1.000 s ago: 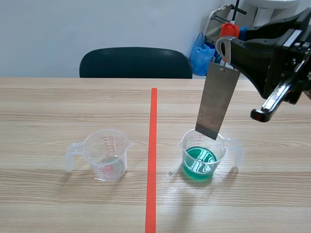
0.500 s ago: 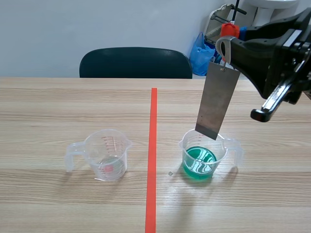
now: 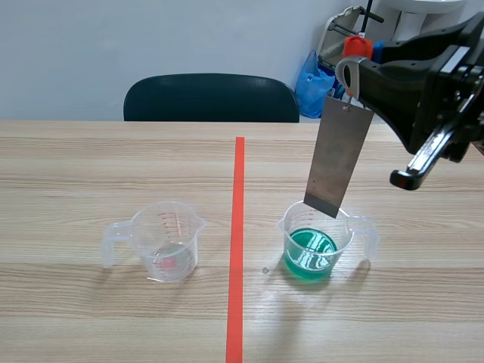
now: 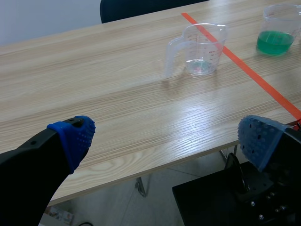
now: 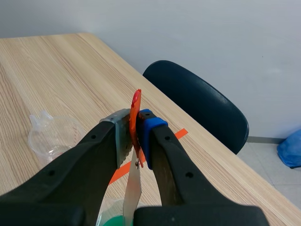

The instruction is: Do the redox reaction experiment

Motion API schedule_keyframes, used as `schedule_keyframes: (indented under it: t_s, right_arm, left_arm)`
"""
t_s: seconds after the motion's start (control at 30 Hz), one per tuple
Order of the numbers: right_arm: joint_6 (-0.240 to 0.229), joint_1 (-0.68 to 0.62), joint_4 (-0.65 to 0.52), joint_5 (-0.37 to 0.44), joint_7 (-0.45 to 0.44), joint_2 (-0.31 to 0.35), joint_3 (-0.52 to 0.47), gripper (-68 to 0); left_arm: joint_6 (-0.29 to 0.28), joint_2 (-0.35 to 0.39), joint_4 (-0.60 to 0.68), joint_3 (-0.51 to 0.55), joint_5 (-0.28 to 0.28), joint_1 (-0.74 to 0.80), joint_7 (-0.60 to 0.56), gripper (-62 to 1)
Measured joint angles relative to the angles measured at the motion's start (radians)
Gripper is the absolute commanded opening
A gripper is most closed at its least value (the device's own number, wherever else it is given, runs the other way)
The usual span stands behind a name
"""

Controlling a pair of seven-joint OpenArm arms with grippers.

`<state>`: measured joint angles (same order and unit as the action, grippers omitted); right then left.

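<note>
A grey metal plate [image 3: 338, 155] hangs from an orange-red clip [image 3: 356, 47], and my right gripper [image 3: 352, 69] is shut on that clip. The plate's lower edge sits at about rim height over the clear beaker of green liquid [image 3: 318, 242], above the liquid. In the right wrist view the clip [image 5: 135, 110] is pinched between my fingers, with the plate [image 5: 132, 190] dropping below. A second clear beaker [image 3: 166, 240] with red markings stands left of the tape line. My left gripper [image 4: 164, 134] is open and holds nothing, past the table's near edge, well short of that beaker [image 4: 200, 49].
An orange-red tape line [image 3: 237, 242] runs down the table between the beakers. A dark chair [image 3: 212, 97] stands behind the far edge, with a blue bag [image 3: 311, 79] at the back right. The table's near edge [image 4: 155, 165] lies under my left gripper.
</note>
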<state>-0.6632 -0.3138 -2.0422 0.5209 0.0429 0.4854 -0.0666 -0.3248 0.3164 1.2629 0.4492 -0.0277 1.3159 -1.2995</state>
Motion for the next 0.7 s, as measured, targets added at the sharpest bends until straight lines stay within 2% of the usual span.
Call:
schedule_keyframes:
  t_s: [0.17,0.3,0.57,0.7]
  right_arm:
    - [-0.008,0.0,0.0,0.0,0.0,0.0,0.0,-66.9]
    - [-0.077,0.0,0.0,0.0,0.0,0.0,0.0,-66.9]
    - [-0.077,0.003,0.0,0.0,0.001,0.0,0.005,-66.9]
    - [-0.075,0.039,0.0,0.0,0.02,0.0,0.054,-66.9]
  left_arm:
    - [0.0,0.0,0.0,0.0,0.0,0.0,0.0,1.4]
    - [0.0,0.0,0.0,0.0,0.0,0.0,0.0,1.4]
    - [0.0,0.0,0.0,0.0,0.0,0.0,0.0,1.4]
    - [0.0,0.0,0.0,0.0,0.0,0.0,0.0,1.4]
